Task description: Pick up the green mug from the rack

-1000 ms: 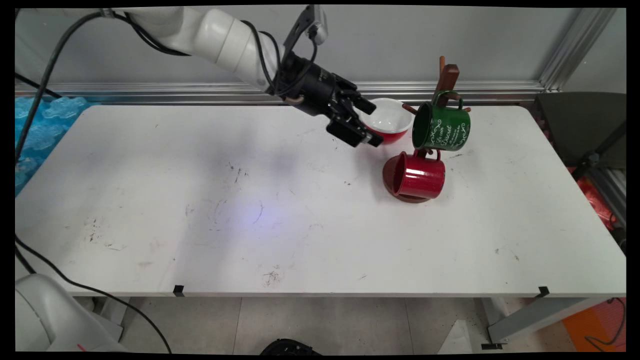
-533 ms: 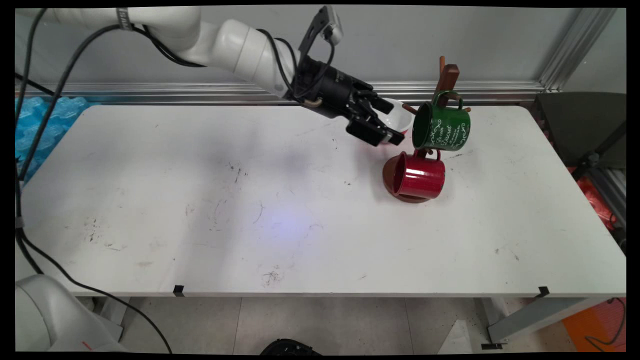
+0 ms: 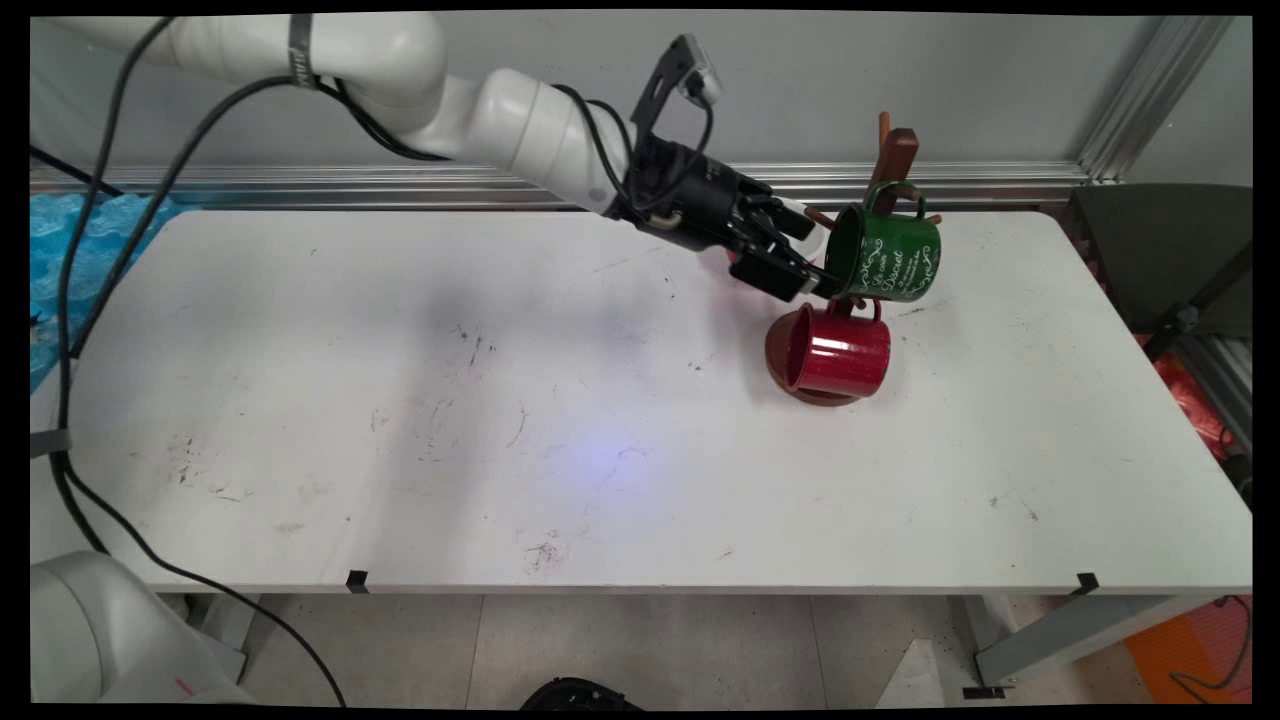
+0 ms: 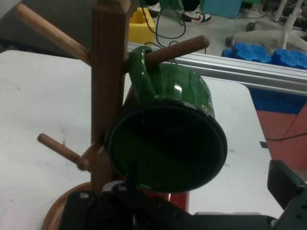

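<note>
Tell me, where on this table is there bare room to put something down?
The white table is bare across its left, middle and near side. A narrower strip lies right of the mug tree. The far right-centre is crowded: gripper, green mug hanging on a peg, red mug hanging below it, and a red-and-white bowl mostly hidden behind the gripper.

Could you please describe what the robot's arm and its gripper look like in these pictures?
The arm is made of smooth, rounded, glossy white links, with a dark band round one of them. Black cables hang loosely from it. The gripper is black, with an angular linkage and two fingers, and a small camera bracket sits above its wrist.
</note>
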